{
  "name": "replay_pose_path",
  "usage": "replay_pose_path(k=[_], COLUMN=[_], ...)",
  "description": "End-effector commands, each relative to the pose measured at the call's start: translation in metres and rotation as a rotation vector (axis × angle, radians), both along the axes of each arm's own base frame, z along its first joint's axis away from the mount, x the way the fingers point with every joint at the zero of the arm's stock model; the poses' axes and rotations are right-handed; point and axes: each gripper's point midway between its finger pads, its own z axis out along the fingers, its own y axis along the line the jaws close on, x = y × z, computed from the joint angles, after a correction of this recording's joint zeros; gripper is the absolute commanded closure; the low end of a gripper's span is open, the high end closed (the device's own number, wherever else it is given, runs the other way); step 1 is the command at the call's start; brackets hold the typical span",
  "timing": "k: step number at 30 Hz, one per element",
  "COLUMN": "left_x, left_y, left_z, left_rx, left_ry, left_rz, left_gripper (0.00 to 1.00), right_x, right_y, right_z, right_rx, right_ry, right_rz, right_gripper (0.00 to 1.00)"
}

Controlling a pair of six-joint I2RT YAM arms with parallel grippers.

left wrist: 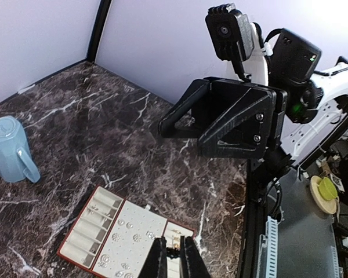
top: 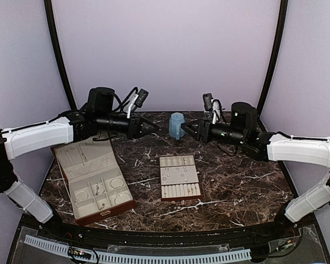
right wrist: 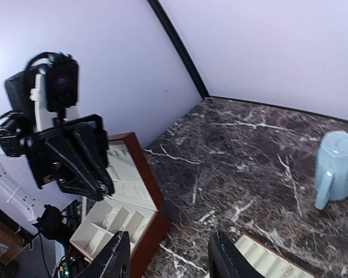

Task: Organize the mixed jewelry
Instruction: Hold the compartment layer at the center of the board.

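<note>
The mixed jewelry is tiny silver pieces: studs [top: 179, 175] on the cream slotted tray [top: 180, 198] at mid-table, and hoops [top: 116, 183] in the open reddish-brown box [top: 85, 157] on the left. In the left wrist view the studs [left wrist: 136, 236] lie on the tray [left wrist: 81, 223] far below. My left gripper [top: 148, 125] hangs raised at the back. It [left wrist: 175, 255] is shut to a thin slit holding a dark glint, and I cannot tell whether that is a held piece. My right gripper [top: 188, 129] faces it, and in its own view it [right wrist: 171, 260] is open and empty.
A light blue mug [top: 177, 125] stands at the back of the marble table [top: 236, 176] between the two grippers, and also shows as the mug [right wrist: 335, 165]. The box [right wrist: 148, 174] lies below left in the right wrist view. Purple walls enclose the back and sides.
</note>
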Motion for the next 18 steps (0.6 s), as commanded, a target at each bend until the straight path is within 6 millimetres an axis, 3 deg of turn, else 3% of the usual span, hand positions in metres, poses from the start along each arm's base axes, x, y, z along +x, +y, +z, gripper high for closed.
replay_pose_path(k=[1,6,10,18], left_x=[0.004,0.015,0.011,0.004], left_y=[-0.009,-0.021,-0.036,-0.052], left_z=[-0.038,-0.072,-0.095,-0.126], left_rx=[0.207,0.351,0.433,0.538], left_ry=[0.024,0.07,0.108,0.164], left_rz=[0.059,0.106,0.08,0.035], left_gripper=[1.0,1.0,1.0,1.0], right_x=[0.014,0.009,-0.001,-0.015], right_y=[-0.032,-0.052,-0.057,-0.05], right_z=[-0.068,-0.136,-0.175,-0.22], right_rx=[-0.157,-0.273,-0.309,-0.389], right_ry=[0.2,0.404,0.525,0.612], right_rz=[-0.201,-0.301,-0.316,-0.29], right_gripper=[0.54,0.54,0.55,0.57])
